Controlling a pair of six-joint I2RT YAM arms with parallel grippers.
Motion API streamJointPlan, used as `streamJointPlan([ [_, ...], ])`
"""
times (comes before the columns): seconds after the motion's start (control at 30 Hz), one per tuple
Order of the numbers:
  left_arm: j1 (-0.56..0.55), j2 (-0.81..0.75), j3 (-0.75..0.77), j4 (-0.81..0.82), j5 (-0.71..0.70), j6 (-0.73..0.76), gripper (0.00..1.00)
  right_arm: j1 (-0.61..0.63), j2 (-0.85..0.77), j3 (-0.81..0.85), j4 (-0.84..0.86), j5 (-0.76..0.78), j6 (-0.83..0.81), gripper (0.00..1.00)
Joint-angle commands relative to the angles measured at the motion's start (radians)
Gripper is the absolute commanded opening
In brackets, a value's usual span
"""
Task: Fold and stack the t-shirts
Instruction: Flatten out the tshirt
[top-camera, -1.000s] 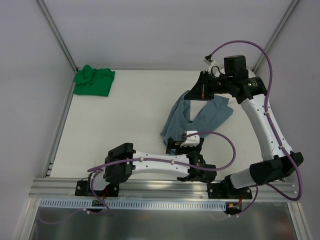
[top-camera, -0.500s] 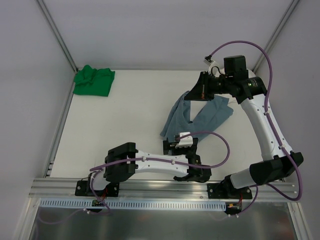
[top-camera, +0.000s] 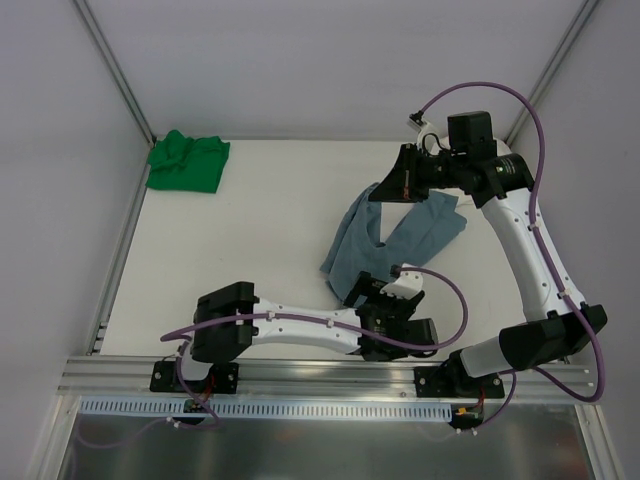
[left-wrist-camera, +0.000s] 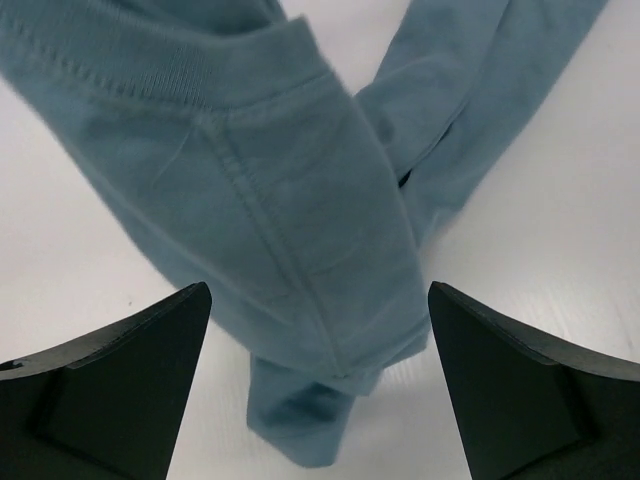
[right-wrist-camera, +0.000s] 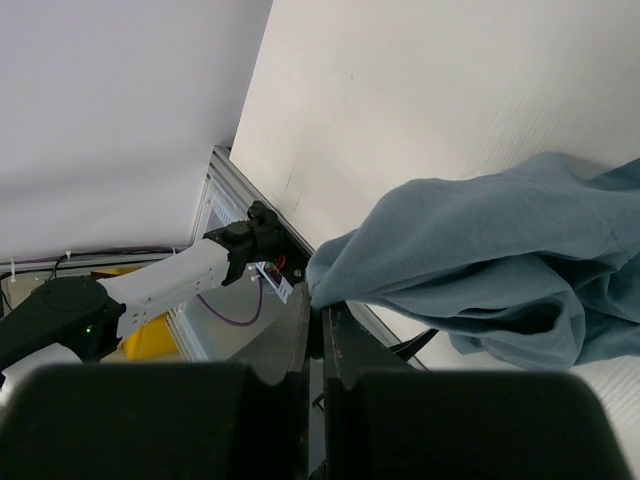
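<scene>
A dusty blue-grey t-shirt (top-camera: 395, 232) hangs crumpled from the right of the table, its lower part resting on the white surface. My right gripper (top-camera: 393, 186) is raised at the back right, shut on the shirt's top edge (right-wrist-camera: 345, 265); the pinch shows in the right wrist view (right-wrist-camera: 320, 303). My left gripper (top-camera: 362, 292) is low by the shirt's near corner. In the left wrist view it is open (left-wrist-camera: 318, 292), its fingers either side of that seamed corner (left-wrist-camera: 330, 370) without touching. A bright green t-shirt (top-camera: 188, 160) lies bunched in the far left corner.
An aluminium rail (top-camera: 300, 372) with both arm bases runs along the near edge. Slanted frame posts (top-camera: 115, 70) and white walls close in the back and sides. The left arm's purple cable (top-camera: 455, 290) loops over the table near the shirt.
My left wrist has swung right and turned in toward the blue-grey shirt's near corner. The right gripper still holds the shirt up in the same place.
</scene>
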Motion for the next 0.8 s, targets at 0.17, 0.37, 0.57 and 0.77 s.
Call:
streamJointPlan([
  [0.17,0.132,-0.084,-0.086,0.336,0.143,0.267,0.92,-0.013,-0.058,0.043,-0.008,-0.026,-0.017,0.01],
  [0.37,0.186,-0.078,-0.112,0.356,0.169,0.279,0.9,-0.018,-0.057,0.041,-0.008,-0.031,-0.017,0.01],
  [0.57,0.195,-0.087,-0.132,0.394,0.159,0.277,0.0,-0.022,-0.061,0.027,-0.011,-0.026,-0.025,0.0],
  [0.77,0.134,-0.222,-0.149,0.37,0.053,0.323,0.0,-0.031,-0.049,0.027,-0.008,-0.014,-0.028,0.01],
])
